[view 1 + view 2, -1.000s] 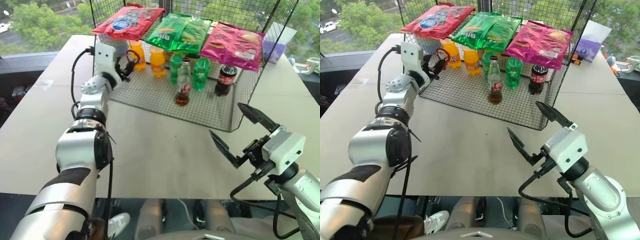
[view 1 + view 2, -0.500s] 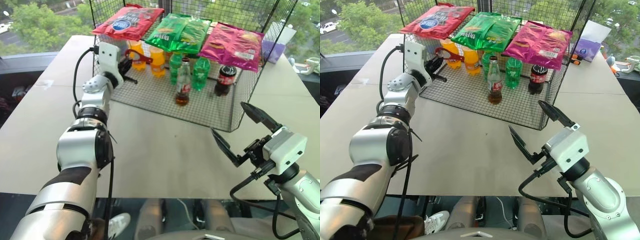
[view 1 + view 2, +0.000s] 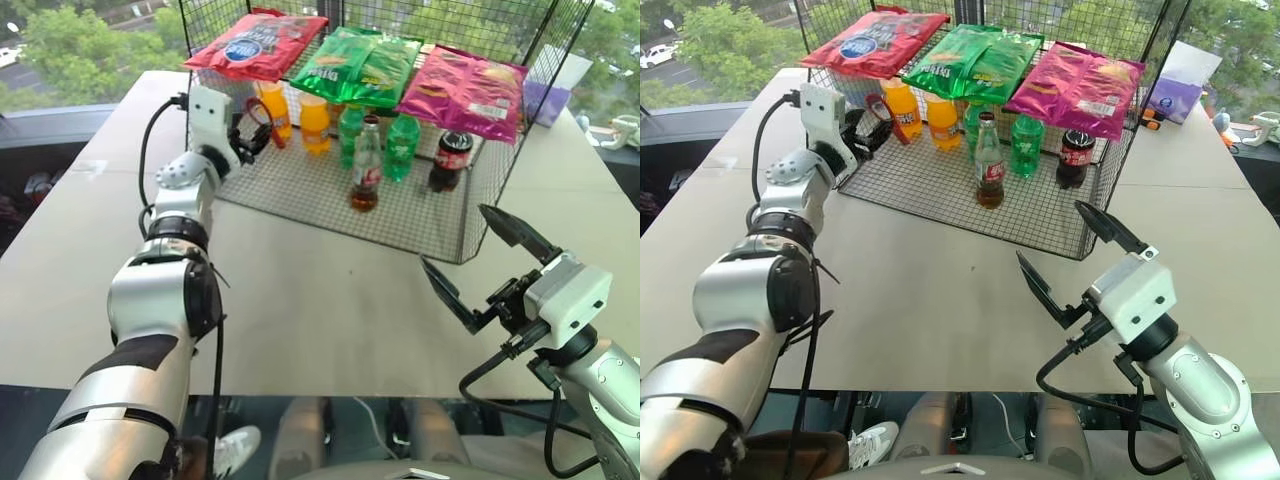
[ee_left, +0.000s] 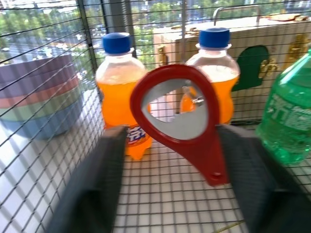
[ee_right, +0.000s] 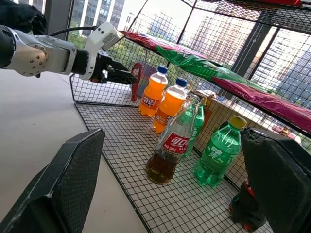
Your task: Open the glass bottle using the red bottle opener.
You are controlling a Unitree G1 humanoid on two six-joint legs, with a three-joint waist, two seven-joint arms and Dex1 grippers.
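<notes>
1. Opener (image 4: 187, 124) swings back upright between the left jaws (image 3: 250, 128); half a second ago it lay sideways.
2. Left jaws look spread now, flanking its handle; whether they pinch it, I can't tell.
3. Bottle (image 3: 366, 166) waits in the rack, well right of them, capped.
4. Right jaws (image 3: 478, 260) gape wide, empty, above the tabletop (image 3: 330, 300).

From the head we look forward and down over the wire rack (image 3: 330, 195); both wrist cameras face it too, the left one close in.
</notes>
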